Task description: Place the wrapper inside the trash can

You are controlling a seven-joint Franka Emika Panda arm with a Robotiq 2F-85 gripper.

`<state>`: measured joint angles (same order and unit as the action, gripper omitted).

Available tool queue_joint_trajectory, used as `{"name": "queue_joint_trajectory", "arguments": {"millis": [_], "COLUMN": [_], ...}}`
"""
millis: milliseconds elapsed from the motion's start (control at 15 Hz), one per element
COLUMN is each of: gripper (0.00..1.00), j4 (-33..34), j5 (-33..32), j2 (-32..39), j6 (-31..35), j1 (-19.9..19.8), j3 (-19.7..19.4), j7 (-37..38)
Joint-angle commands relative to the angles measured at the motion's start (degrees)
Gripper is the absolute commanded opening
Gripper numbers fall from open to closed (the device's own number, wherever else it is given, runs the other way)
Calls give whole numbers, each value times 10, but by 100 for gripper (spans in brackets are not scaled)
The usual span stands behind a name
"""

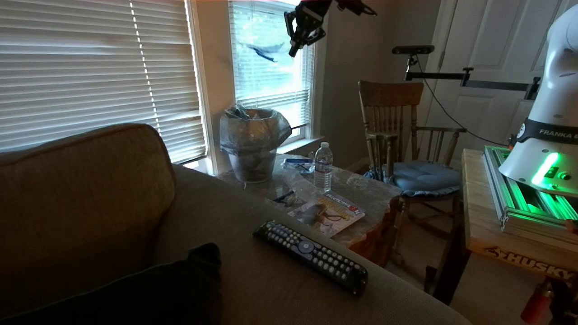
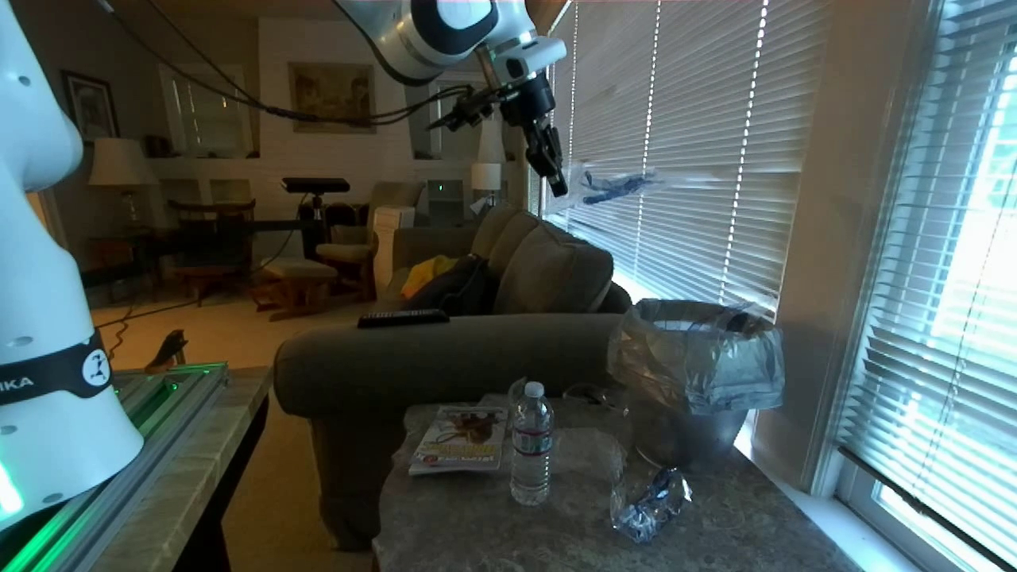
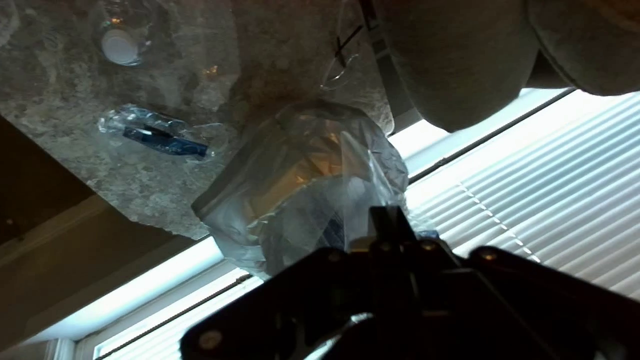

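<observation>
Both exterior views show my black pincer (image 2: pixel 558 187) closed, seemingly on a clear-and-blue plastic wrapper (image 2: pixel 616 187). The round, silvery-bagged trash can (image 2: pixel 691 372) stands lower.

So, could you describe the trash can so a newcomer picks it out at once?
In an exterior view, find the sofa, then the table beside it. The trash can is the round bin on the table's side nearest the blinds. Unlike the bottle and magazine nearby, it has a crinkled silvery plastic bag puffing over its top.
</observation>
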<state>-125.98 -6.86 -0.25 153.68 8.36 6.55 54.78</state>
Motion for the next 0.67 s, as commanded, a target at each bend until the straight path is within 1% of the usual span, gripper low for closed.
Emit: {"name": "queue_joint_trajectory", "arguments": {"millis": [0,133,333,600], "gripper": [0,0,0,0], "j4": [70,89,116,136], "j5": [-61,-93,-142,-177], "j2": [48,66,98,133], "j6": [-19,-19,-25,-32], "j1": [4,9,19,35], "j3": [11,5,-15,-46], "j7": [95,132,179,208]}}
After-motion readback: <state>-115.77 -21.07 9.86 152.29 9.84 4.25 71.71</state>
